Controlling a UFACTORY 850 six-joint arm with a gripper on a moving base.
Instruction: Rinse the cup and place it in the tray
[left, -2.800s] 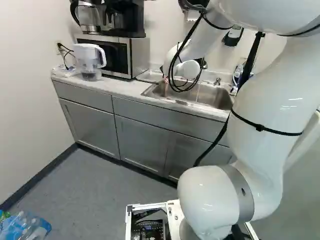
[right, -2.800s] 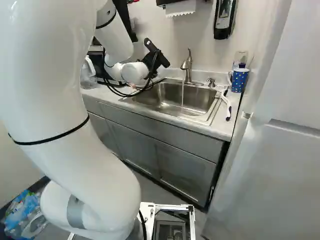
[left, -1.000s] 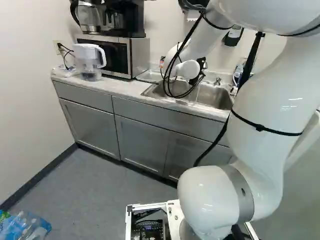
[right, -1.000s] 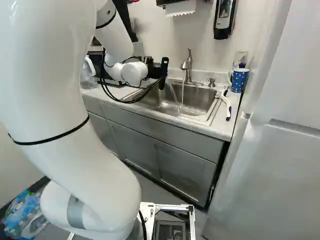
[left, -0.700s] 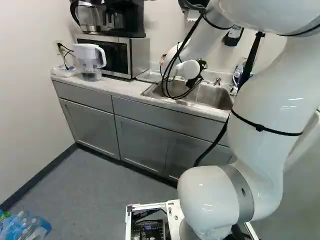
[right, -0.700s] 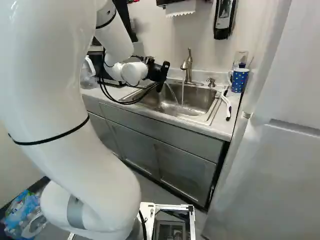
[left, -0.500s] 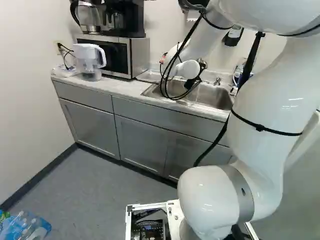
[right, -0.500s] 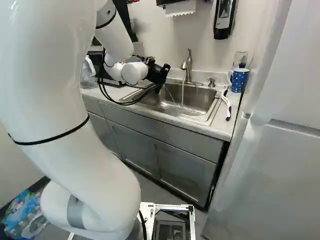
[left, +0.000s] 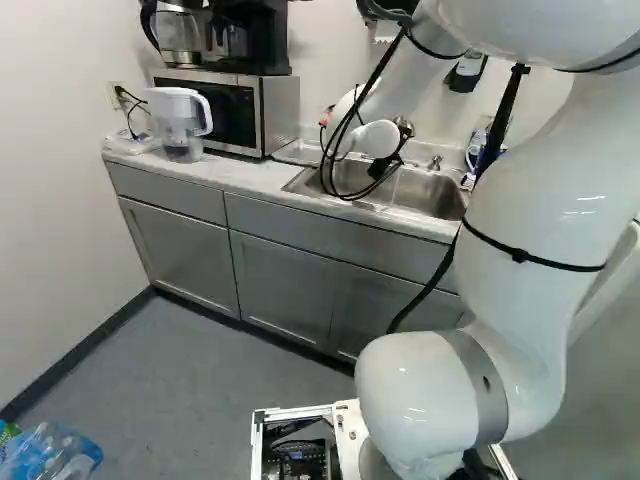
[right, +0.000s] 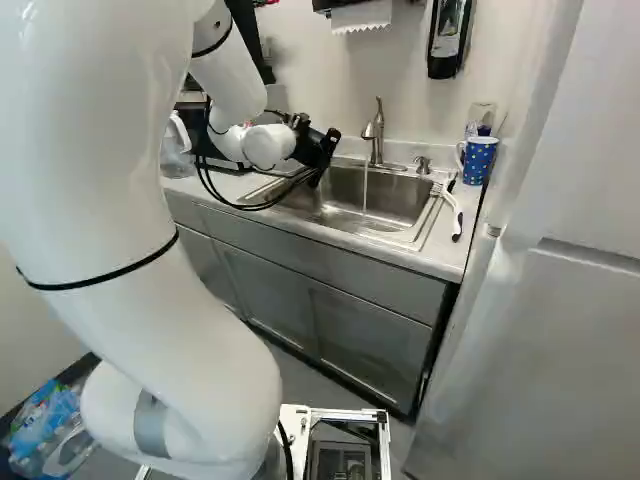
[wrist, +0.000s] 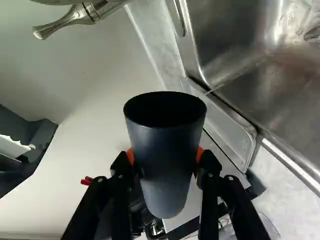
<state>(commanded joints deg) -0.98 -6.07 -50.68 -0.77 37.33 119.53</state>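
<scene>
Rinse step in hand, likely near its end. You have the dark cup (wrist: 164, 172) grasped in the gripper (wrist: 165, 156), orange pads (wrist: 199, 154) pressed on its wall from both sides, open mouth toward the tap (right: 374, 132) side. Cup is above the left part of the sink (right: 390, 195), toward the worktop's (left: 250, 178) back edge; the base views hide most of it, so you can't read its tilt from there. Tap runs: a thin stream of water (right: 365, 192) drops into the basin, well apart from the cup. No water shows leaving the cup; you can't see whether any is left in its dark inside. What looks like the tray (wrist: 227, 131) lies close by, between sink and microwave (left: 262, 115), near the worktop's back edge. Next move, your call: if the rinse satisfies you, let the last drips fall over the basin, then bring the cup across to the tray, settle it, and only then release. Otherwise take it back under the stream. Watch the wet wall, which could slip between the pads, and the sink's raised rim on the way over.
</scene>
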